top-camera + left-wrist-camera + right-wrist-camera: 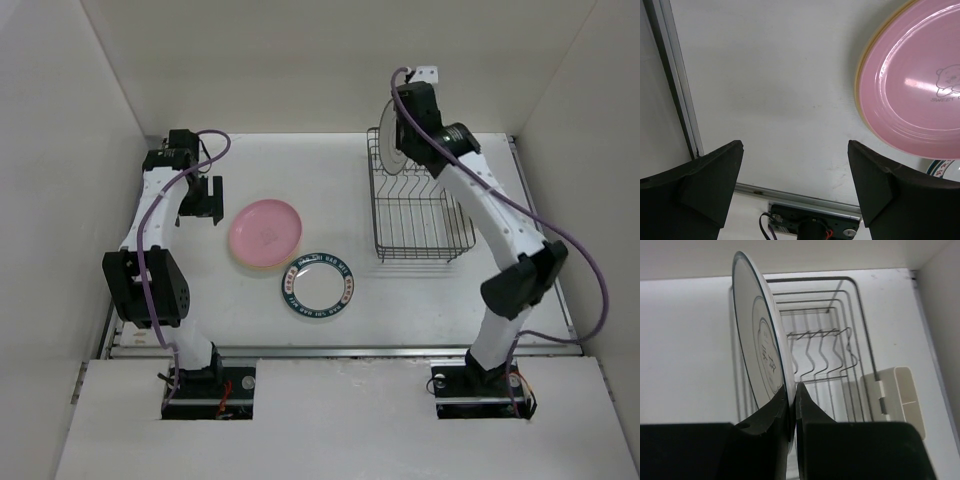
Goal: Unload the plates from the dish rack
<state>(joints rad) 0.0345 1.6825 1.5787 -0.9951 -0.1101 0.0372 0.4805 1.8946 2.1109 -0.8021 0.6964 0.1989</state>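
You're pulling plate from rack: right hand (792, 405) pinching white plate (760, 340) by rim, plate held upright in air above far end of dish rack (425, 255). Left hand (795, 150) hanging wide, empty, beside pink plate (265, 232) on worktop (300, 170). Next you're likely carrying it left and laying it on green-rimmed plate.
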